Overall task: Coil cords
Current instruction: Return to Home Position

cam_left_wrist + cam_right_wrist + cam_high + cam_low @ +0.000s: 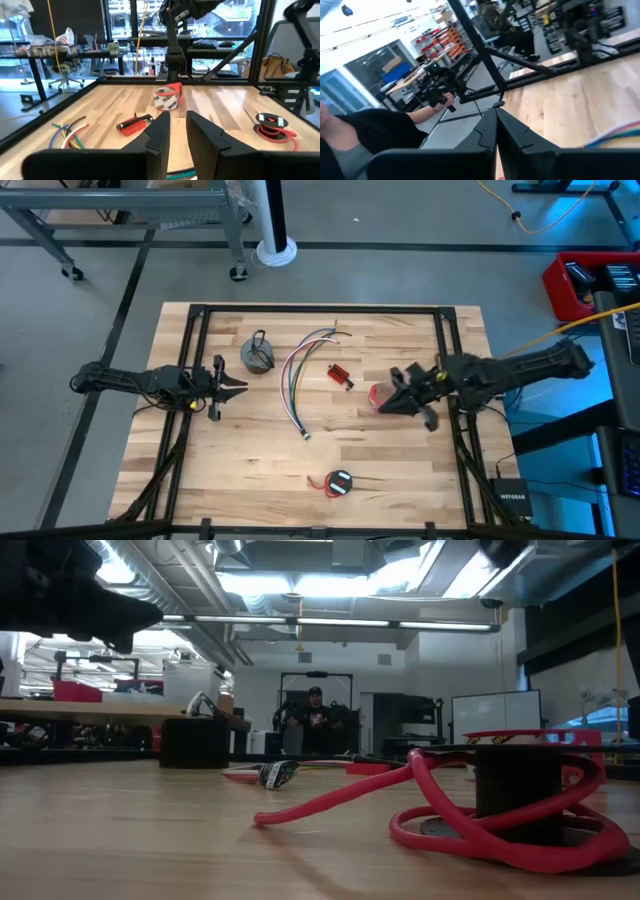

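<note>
High view: left gripper [240,388] parted near left rail [198,340], right gripper [385,405] closed beside red tape roll [376,392], wire bundle [290,380] between

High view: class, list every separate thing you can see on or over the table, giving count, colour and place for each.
table: one, light wood, under everything
wire bundle: one, red, green, white and grey, table centre
grey coil: one, grey with black loop, left of the bundle
block: one, red, right of the bundle
tape roll: one, red, beside the right gripper
black-and-red coil: one, alone towards the picture's lower edge
left gripper: one, dark, open, table's left side
right gripper: one, dark, shut, table's right side
</note>
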Robot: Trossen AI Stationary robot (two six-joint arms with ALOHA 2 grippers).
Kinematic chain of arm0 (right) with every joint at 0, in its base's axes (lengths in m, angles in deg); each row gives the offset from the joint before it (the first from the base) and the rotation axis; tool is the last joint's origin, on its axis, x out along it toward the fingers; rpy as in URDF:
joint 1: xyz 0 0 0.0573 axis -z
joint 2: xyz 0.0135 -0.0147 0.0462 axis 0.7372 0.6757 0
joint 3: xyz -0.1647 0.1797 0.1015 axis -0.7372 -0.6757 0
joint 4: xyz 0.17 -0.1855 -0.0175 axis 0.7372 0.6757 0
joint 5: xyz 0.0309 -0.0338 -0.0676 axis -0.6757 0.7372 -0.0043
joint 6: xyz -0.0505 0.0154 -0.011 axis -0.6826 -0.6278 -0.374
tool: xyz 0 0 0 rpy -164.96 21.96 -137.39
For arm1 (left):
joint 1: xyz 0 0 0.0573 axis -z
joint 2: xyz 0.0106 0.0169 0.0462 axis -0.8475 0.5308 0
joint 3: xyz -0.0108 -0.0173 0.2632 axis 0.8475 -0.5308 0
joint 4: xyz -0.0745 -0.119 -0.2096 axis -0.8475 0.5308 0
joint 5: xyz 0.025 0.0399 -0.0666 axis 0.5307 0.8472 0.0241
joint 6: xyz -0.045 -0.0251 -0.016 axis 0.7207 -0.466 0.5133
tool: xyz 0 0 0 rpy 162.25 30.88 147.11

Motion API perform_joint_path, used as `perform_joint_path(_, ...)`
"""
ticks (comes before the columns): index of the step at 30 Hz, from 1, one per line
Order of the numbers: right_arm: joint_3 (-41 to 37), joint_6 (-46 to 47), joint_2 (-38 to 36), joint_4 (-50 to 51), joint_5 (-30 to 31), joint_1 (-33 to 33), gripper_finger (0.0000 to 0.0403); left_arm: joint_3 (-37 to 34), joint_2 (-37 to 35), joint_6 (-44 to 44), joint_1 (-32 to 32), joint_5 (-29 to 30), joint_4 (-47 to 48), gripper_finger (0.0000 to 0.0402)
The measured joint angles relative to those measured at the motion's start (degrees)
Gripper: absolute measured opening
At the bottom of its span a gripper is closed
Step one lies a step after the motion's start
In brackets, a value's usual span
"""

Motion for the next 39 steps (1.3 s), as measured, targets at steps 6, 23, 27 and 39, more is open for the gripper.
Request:
perform_joint_path(6,0.06,2.68,-12.36,11.91,3.46,-0.15,0.0010,0.00,0.00,1.16,0.02,-0.06,0.02,0.0056)
perform_joint_path(23,-24.28,5.79,-34.77,0.41,15.12,-0.15,0.0010,0.00,0.00,0.88,0.02,-0.02,0.02,0.0056)
perform_joint_path(27,-27.99,5.79,-37.26,-2.31,17.19,-0.15,0.0010,0.00,-0.01,0.83,0.02,-0.02,0.02,0.0056)
perform_joint_path(39,-28.82,4.98,-37.77,3.57,20.18,-0.15,0.0010,-0.02,-0.02,-2.40,-0.28,2.05,-0.26,0.0056)
